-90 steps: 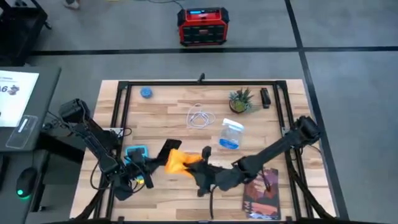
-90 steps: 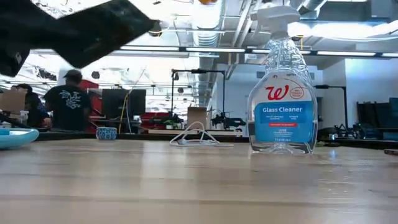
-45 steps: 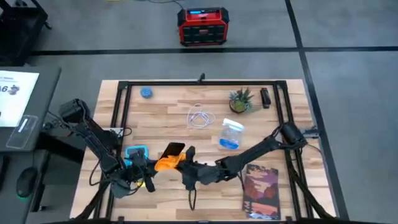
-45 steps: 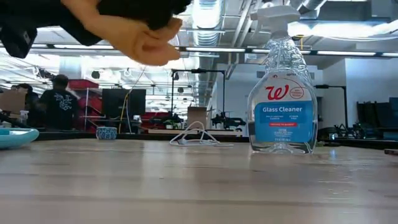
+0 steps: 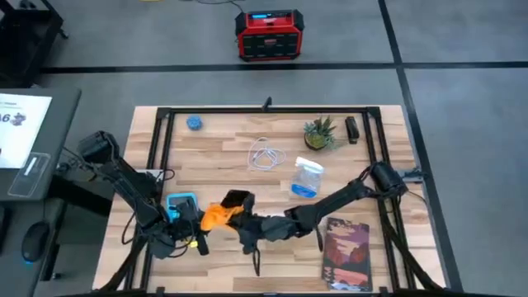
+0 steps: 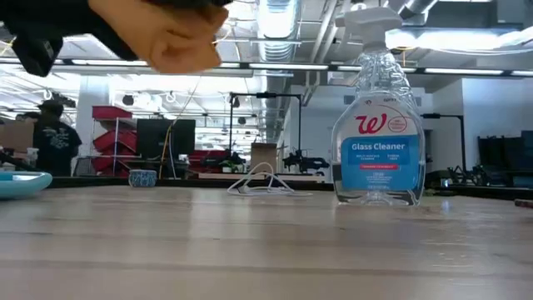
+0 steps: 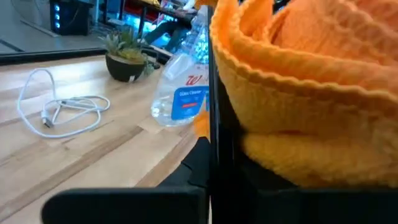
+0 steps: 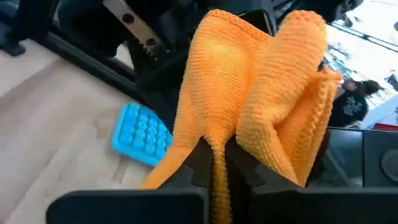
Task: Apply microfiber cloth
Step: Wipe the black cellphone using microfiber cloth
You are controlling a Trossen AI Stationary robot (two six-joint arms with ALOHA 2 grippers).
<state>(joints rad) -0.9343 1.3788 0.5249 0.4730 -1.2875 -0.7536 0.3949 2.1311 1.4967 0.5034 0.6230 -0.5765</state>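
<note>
The orange-yellow microfiber cloth (image 5: 216, 216) is bunched up above the table's near left part, and my right gripper (image 5: 244, 224) is shut on it. It fills the right wrist view (image 8: 249, 106) and shows raised in the low view (image 6: 166, 37). The cloth lies against a black smartphone (image 5: 238, 199), which is held off the table. My left gripper (image 5: 191, 224) is shut on that phone, above the blue calculator (image 5: 180, 202). In the left wrist view the phone (image 7: 211, 124) shows edge-on with the cloth (image 7: 298, 93) against one face. My left gripper has the smartphone standing edge-on between its two fingers; the phone's held end (image 7: 210, 186) is hidden at the fingers. The phone is lifted clear of the table. My right gripper pinches a gathered fold of the cloth (image 8: 214, 146) between its two fingers. It comes roughly level from the table's right. The rest of the cloth bulges beyond the fingertips in several layers, clear of the table and against the phone.
A glass cleaner spray bottle (image 5: 307, 177) stands mid-table. Farther back are a coiled white cable (image 5: 266, 155), a small potted plant (image 5: 319, 134) and a small blue round object (image 5: 194, 123). A dark reddish book (image 5: 346, 252) lies at the near right. People stand in the room beyond the table.
My right gripper has carried the cloth toward the table's left edge, up to the raised phone. The cloth, which trailed out wider a second ago, is now bunched against the phone. The phone has shifted slightly toward the right.
</note>
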